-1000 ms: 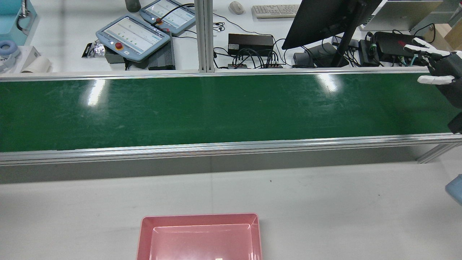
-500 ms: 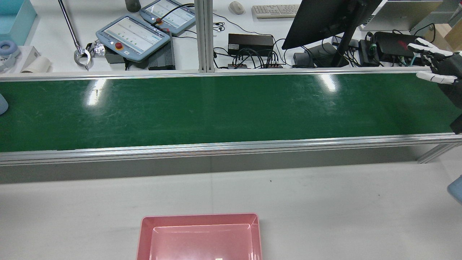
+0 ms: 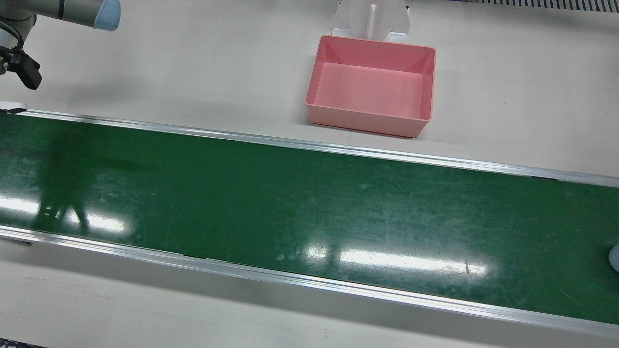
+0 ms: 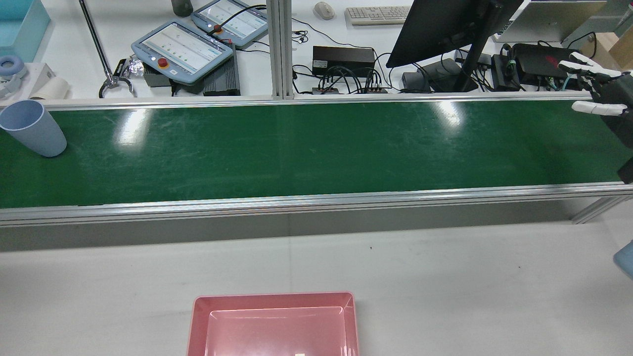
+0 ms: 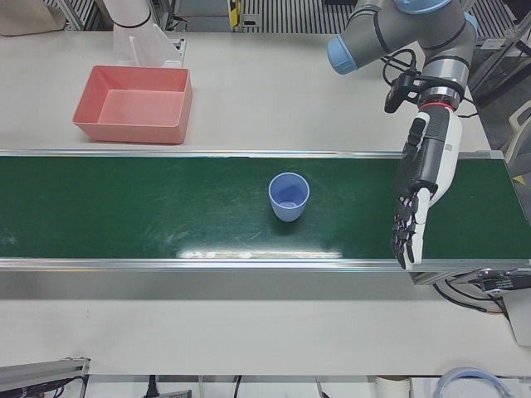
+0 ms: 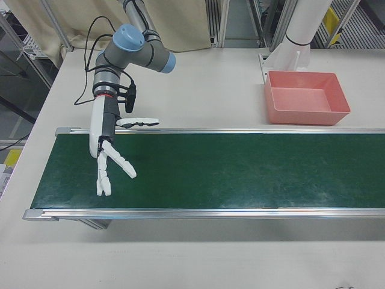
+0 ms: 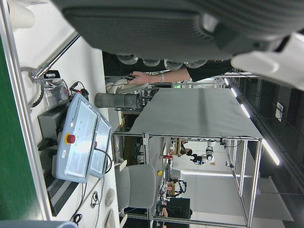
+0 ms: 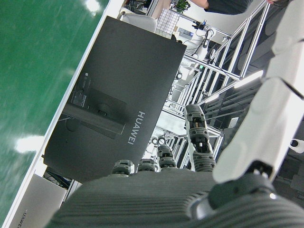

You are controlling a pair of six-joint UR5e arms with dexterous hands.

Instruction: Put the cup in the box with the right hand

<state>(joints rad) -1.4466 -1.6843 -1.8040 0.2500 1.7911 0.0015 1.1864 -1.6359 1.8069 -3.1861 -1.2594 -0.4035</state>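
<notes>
A light blue cup (image 4: 32, 127) stands upright on the green belt (image 4: 316, 148) at its far left end in the rear view. It also shows in the left-front view (image 5: 289, 196). My right hand (image 4: 601, 91) is open over the belt's far right end, far from the cup, its fingers spread in the right-front view (image 6: 105, 147). My left hand (image 5: 423, 178) hangs open over the belt, on the cup's right in the left-front view. The pink box (image 4: 274, 324) sits empty on the white table; it also shows in the front view (image 3: 372, 87).
A long grabber tool (image 4: 106, 74) reaches over the desk behind the belt's left end. Teach pendants (image 4: 183, 47), a monitor (image 4: 445, 24) and cables stand behind the belt. The belt has raised aluminium rails (image 4: 316, 200) along both sides.
The cup has come into the rear view from the left edge and moved right along the belt. The grabber tool has appeared behind it. My right hand has barely shifted.
</notes>
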